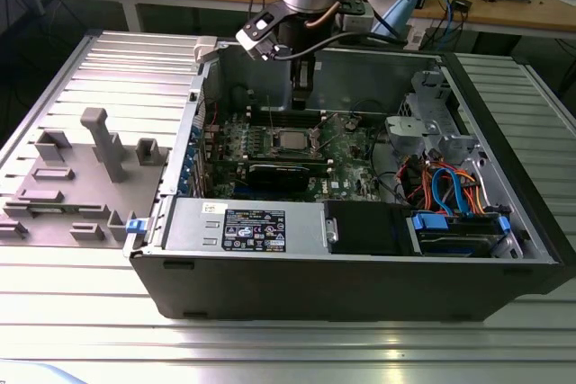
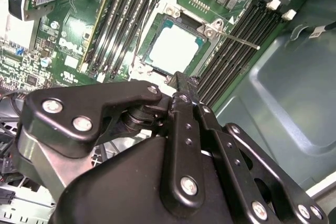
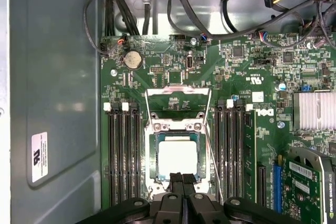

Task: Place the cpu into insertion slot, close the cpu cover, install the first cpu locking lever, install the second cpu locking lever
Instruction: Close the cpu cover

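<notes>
The claw (image 3: 182, 181) fills the foreground in both wrist views. Its black links taper to two fingertips (image 3: 176, 182) drawn narrow, side by side, with nothing held between them. In the exterior view it hangs inside the open computer case (image 1: 360, 285), over the green motherboard (image 1: 346, 146).

Going across from the exterior view's left, a grey moulded fixture (image 1: 90, 173) lies on the ribbed metal table (image 1: 270, 348), well apart from the claw. Nearer the middle, the cpu (image 3: 178, 157) sits flat in the insertion slot (image 3: 152, 156), just beyond the fingertips, its pale metal top uncovered. On the far side of the slot from the claw, the cpu cover (image 3: 177, 92) stands swung open, with the board showing through its square cut-out. A thin locking lever (image 3: 210, 153) juts free beside the slot, unlatched. Further to the exterior view's right, blue and orange cables (image 1: 445, 191) sit by the drive cage (image 1: 432, 123), well away from the claw.
</notes>
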Available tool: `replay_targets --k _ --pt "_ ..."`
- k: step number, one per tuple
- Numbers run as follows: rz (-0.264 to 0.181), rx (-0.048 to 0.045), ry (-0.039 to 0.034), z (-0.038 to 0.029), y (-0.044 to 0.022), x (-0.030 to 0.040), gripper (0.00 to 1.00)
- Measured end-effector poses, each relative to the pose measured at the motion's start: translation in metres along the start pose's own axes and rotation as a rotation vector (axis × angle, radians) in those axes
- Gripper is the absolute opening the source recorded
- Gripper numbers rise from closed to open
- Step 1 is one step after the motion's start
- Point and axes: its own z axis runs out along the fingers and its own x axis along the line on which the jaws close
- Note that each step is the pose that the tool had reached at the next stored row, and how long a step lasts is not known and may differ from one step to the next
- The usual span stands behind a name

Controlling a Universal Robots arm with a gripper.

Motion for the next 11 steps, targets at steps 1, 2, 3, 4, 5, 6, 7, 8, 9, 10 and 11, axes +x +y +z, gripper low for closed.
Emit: replay_targets --k 1,2,3,4,5,6,7,8,9,10,11 --pt "0.000 0.0001 0.0001 0.0001 0.0014 0.0000 0.11" --pt "0.000 0.0002 0.0002 0.0001 0.0022 0.0000 0.11" --pt "0.000 0.0002 0.0002 0.0001 0.0023 0.0000 0.11" --pt "0.000 0.0002 0.0002 0.0001 0.0023 0.0000 0.11" --pt "0.000 0.0002 0.0001 0.0001 0.0024 0.0000 0.11" --pt "0.000 0.0002 0.0002 0.0001 0.0025 0.0001 0.11" --pt "0.000 0.0002 0.0002 0.0001 0.0031 0.0001 0.11" --pt "0.000 0.0002 0.0002 0.0002 0.0040 0.0001 0.11" --pt "0.000 0.0002 0.0002 0.0001 0.0040 0.0001 0.11" --pt "0.000 0.0002 0.0001 0.0001 0.0041 0.0001 0.11" --pt "0.000 0.0002 0.0001 0.0001 0.0042 0.0001 0.11"
